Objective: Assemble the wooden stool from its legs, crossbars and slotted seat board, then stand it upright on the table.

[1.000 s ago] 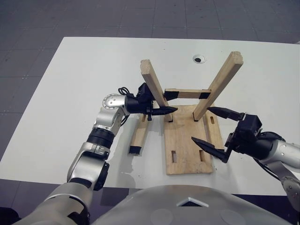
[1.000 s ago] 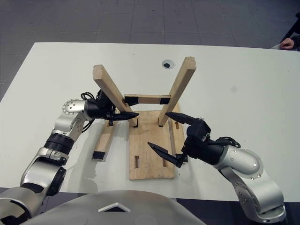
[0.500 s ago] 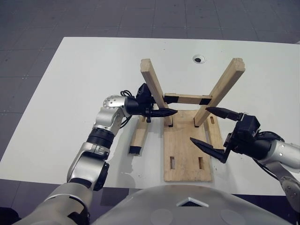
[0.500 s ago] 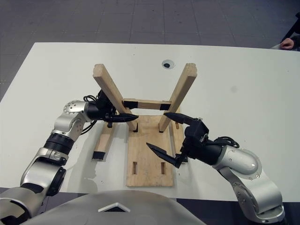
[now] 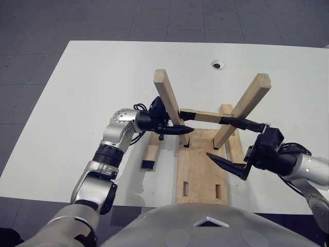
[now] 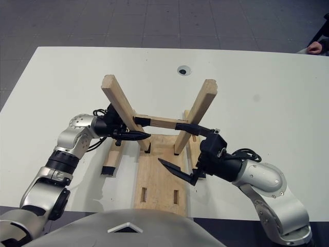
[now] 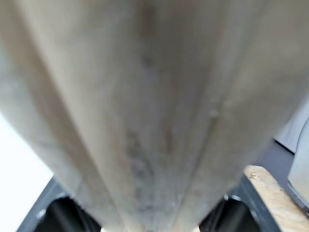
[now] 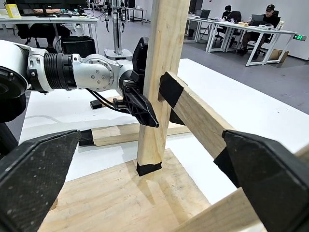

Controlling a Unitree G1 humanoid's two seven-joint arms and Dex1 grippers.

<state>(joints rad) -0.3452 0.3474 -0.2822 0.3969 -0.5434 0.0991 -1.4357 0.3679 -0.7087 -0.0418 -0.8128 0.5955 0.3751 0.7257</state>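
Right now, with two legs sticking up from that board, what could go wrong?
1. Both legs lean outward. The left gripper clamps the left leg, but nothing holds the right leg, so it might slip its slot.
2. The open right gripper has a finger by the crossbar; a nudge might part the joint.
3. The seat board ends near the table edge and might slide off.

The seat board (image 5: pixel 198 170) lies flat at the near edge of the table (image 5: pixel 77 103), with the left leg (image 5: pixel 168 100) standing on its far end at 11 o'clock, the right leg (image 5: pixel 241 108) at 1 o'clock and a crossbar (image 5: pixel 205 116) between them. A loose leg (image 5: pixel 152 152) lies just beside the board at 9 o'clock, and a hole (image 5: pixel 218 64) sits in the table at 12 o'clock, well behind the legs.
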